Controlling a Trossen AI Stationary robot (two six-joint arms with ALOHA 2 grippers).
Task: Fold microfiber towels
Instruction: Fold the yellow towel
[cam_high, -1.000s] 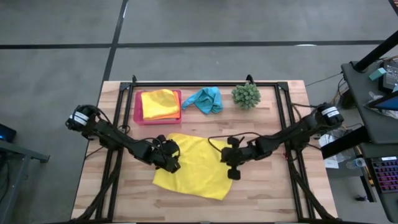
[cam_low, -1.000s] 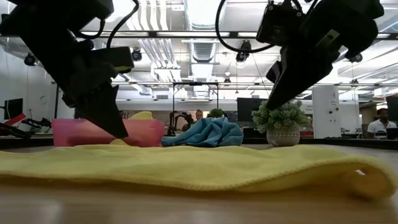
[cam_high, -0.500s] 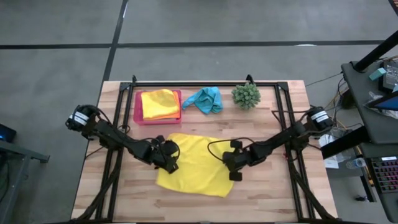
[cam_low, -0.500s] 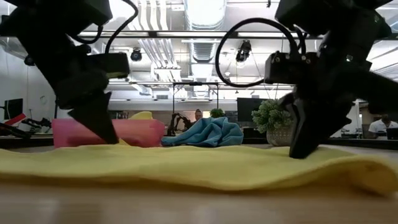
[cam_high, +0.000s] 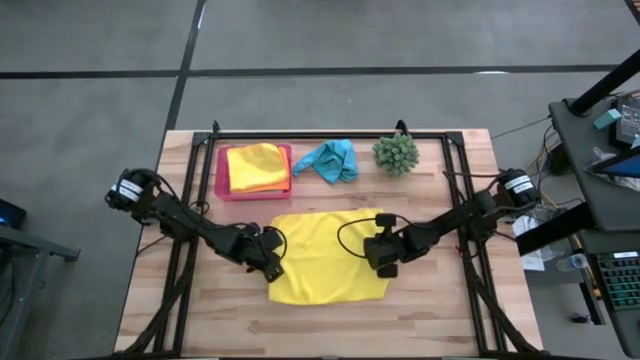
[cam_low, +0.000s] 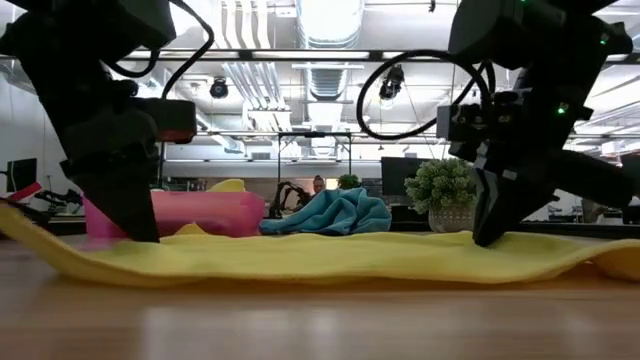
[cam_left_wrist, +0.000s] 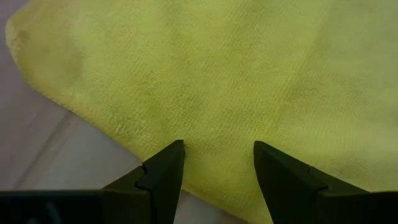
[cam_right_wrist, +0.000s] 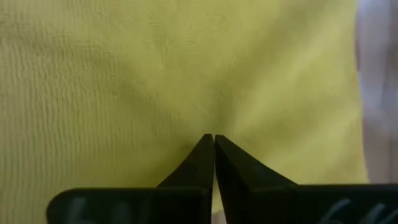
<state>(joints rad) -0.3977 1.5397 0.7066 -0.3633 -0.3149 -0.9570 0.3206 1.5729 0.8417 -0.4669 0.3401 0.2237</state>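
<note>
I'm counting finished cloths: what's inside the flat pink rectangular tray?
In the flat pink tray a yellow microfiber cloth lies on top, with an orange cloth's edge showing beneath it. Anything lower in the pile is covered.

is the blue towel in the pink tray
No, the blue towel lies bunched on the table beside the pink tray.

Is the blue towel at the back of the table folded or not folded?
Not folded. The turquoise blue towel lies in a crumpled, uneven heap between the pink tray and the plant ball; the low view shows rumpled ridges, no flat layers.
</note>
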